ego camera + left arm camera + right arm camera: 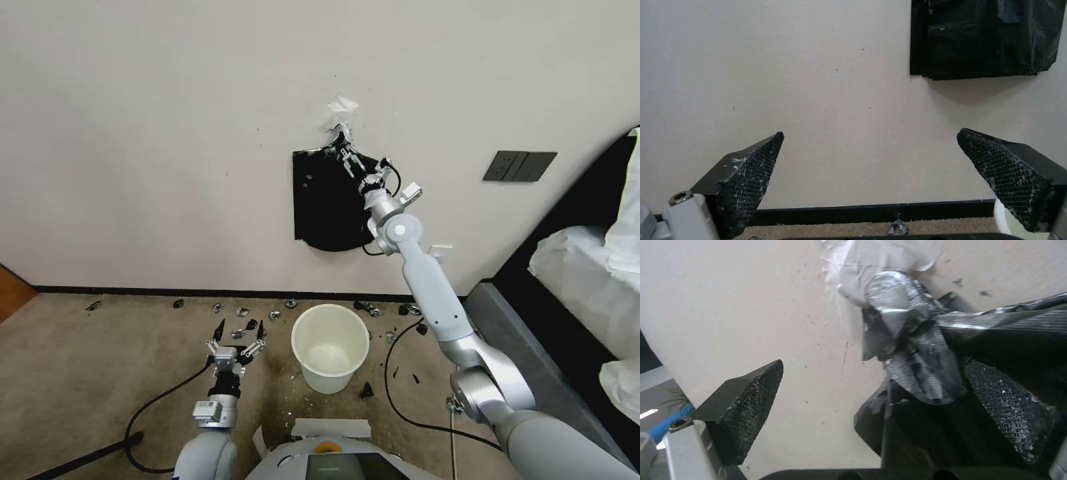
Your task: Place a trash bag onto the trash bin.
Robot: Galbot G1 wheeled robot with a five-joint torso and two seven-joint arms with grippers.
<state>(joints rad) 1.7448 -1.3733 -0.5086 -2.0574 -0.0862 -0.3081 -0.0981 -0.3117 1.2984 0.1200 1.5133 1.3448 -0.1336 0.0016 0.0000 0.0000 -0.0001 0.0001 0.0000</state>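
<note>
Left gripper [238, 331] spread, empty, beside trash bin [331, 348]; right gripper [346, 152] spread at wall-hung trash bag [327, 207].

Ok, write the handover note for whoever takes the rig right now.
Right claw: raised to the wall, open at the top of the black pack of bags hanging there; nothing gripped yet.
Left claw: open, empty, low over the carpet beside the trash bin.
Bin: upright on the floor below the pack, unlined.
Black scraps lie along the baseboard.
Done: reach to the pack.
Left: pull one bag free, fit it on the bin.
</note>
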